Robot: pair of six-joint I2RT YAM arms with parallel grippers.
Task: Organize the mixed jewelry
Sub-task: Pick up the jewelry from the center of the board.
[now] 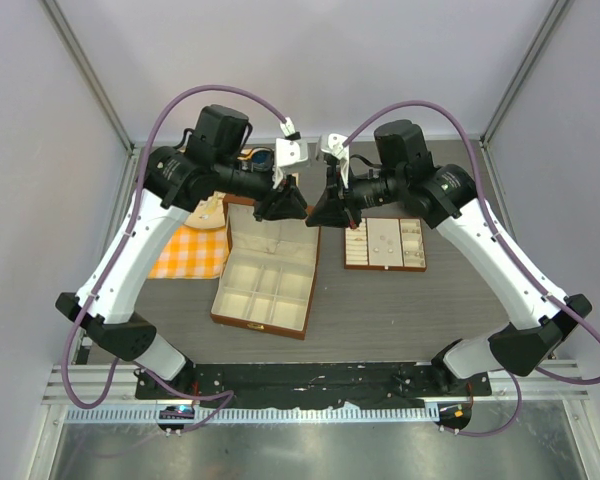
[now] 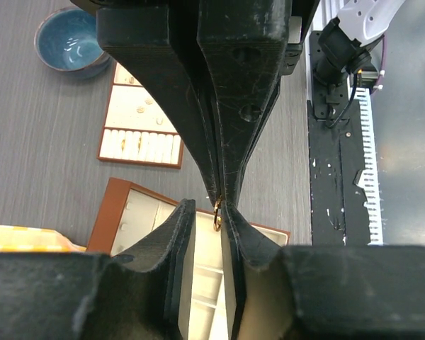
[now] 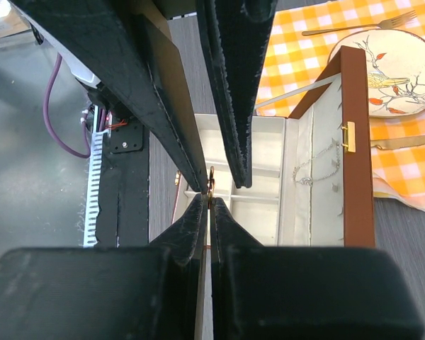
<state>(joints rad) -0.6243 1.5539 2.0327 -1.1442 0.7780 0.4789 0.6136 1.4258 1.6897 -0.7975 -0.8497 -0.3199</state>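
Note:
A small gold ring (image 3: 211, 183) hangs in the air above the open brown jewelry box (image 1: 260, 326). My right gripper (image 3: 210, 201) is shut on the ring's lower edge. My left gripper (image 2: 207, 209) meets it tip to tip and is open, its fingers on either side of the ring (image 2: 217, 214). In the top view both grippers, left (image 1: 300, 210) and right (image 1: 314, 214), hover over the box's back edge. A thin silver chain necklace (image 3: 317, 170) hangs inside the box lid (image 3: 355, 177). More small rings lie on the cream display tray (image 1: 384, 268), also in the left wrist view (image 2: 140, 145).
An orange checked cloth (image 1: 185, 252) lies left of the box, with a bird-pattern plate (image 3: 382, 71), a gold fork (image 3: 361, 25) and a knife (image 3: 404, 142). A blue bowl (image 2: 69, 39) stands at the back. The box compartments (image 1: 265, 285) look empty.

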